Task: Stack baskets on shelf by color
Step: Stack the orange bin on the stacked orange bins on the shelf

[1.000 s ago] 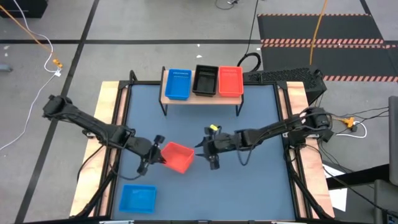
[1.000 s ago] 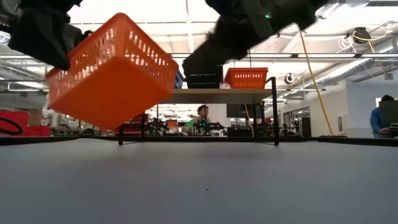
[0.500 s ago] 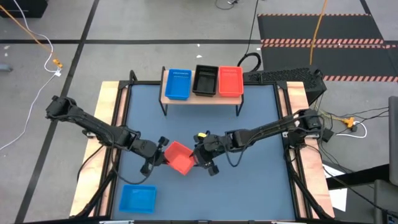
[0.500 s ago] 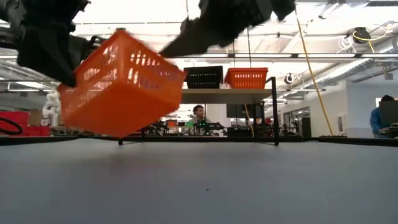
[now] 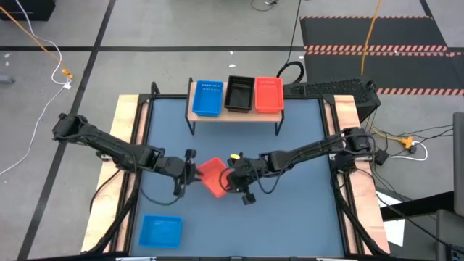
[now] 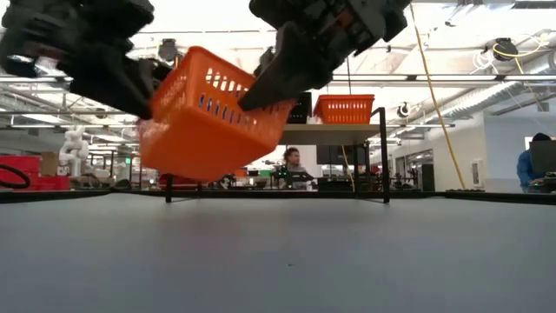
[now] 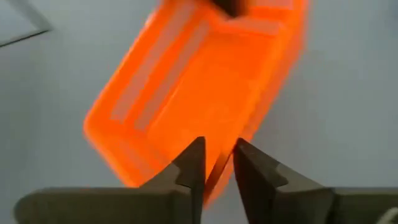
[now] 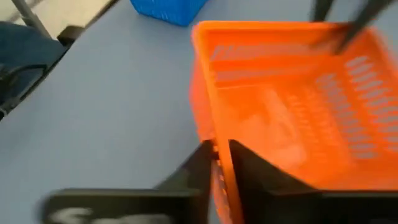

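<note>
A red basket [image 5: 212, 176] hangs tilted in the air over the middle of the table, between my two grippers. My left gripper [image 5: 192, 172] is at its left end, fingers a little apart astride one wall [image 7: 217, 163]. My right gripper [image 5: 230, 178] is shut on the wall at its right end. At the far edge stands the shelf [image 5: 235, 116], bearing a blue basket [image 5: 208, 98], a black basket [image 5: 239, 93] and a red basket [image 5: 269, 95] side by side. My left gripper has a finger [image 7: 189, 171] on each side of the basket's wall, and I cannot tell whether they touch it. My right gripper pinches a side wall near a corner [image 8: 210, 140], one finger inside the basket and one outside. The basket is clear of the table and tilted, its open top toward the right arm.
A second blue basket [image 5: 160, 231] lies on the table near the front left corner. Wooden rails [image 5: 130, 145] border the table's left and right sides. The tabletop [image 5: 290, 217] to the near right is bare.
My right gripper has closed on the red basket and taken hold of its wall. My left gripper has carried the basket toward the right; the basket has turned and stays tilted, clear of the table.
</note>
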### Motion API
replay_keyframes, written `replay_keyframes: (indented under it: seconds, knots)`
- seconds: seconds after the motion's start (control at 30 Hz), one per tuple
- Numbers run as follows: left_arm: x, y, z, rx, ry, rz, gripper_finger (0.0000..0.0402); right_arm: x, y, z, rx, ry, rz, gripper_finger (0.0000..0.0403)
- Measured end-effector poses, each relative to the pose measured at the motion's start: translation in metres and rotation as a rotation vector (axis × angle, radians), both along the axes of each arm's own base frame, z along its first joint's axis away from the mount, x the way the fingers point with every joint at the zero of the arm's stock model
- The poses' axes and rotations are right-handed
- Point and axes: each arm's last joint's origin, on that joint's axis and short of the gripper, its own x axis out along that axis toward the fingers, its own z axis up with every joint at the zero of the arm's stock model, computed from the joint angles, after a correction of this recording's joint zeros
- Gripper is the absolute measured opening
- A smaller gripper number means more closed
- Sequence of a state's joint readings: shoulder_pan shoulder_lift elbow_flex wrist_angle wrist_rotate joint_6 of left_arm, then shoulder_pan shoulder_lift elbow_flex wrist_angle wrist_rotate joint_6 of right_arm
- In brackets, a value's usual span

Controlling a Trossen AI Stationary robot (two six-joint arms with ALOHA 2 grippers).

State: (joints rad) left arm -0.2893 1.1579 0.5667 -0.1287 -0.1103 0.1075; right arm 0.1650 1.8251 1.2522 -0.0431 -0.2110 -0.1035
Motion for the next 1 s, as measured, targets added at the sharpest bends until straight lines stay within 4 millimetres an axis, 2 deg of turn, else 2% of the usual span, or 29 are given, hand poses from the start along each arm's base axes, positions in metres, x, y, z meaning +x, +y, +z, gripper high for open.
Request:
replay_keyframes:
  seconds: [0.07, 0.23, 0.37, 0.5, 0.7, 0.9, 1.0]
  knots:
    - [0.001, 0.004, 0.001, -0.013, -0.007, 0.077, 0.0099, -0.004, 0.001, 0.005, 0.016, 0.027, -0.025, 0.0012]
    - [0.0, 0.013, -0.002, -0.016, 0.027, 0.18, 0.0153, -0.02, 0.0, 0.024, 0.016, 0.077, -0.195, 0.0003]
    - [-0.005, 0.015, -0.008, -0.066, 0.106, 0.254, 0.0192, -0.041, -0.003, 0.05, -0.063, 0.066, -0.329, 0.0001]
    - [-0.01, 0.015, -0.012, -0.12, 0.173, 0.335, 0.0217, -0.063, 0.0, 0.079, -0.063, 0.024, -0.37, 0.0001]
    - [-0.008, 0.013, -0.01, -0.188, 0.149, 0.382, 0.0223, -0.085, 0.006, 0.119, -0.058, -0.091, -0.383, 0.0001]
    - [-0.005, 0.012, -0.008, -0.21, 0.11, 0.38, 0.0211, -0.09, 0.017, 0.165, -0.191, -0.167, -0.338, 0.0001]
    - [-0.005, 0.013, -0.007, -0.237, 0.111, 0.406, 0.0205, -0.09, 0.024, 0.178, -0.25, -0.183, -0.283, 0.0]
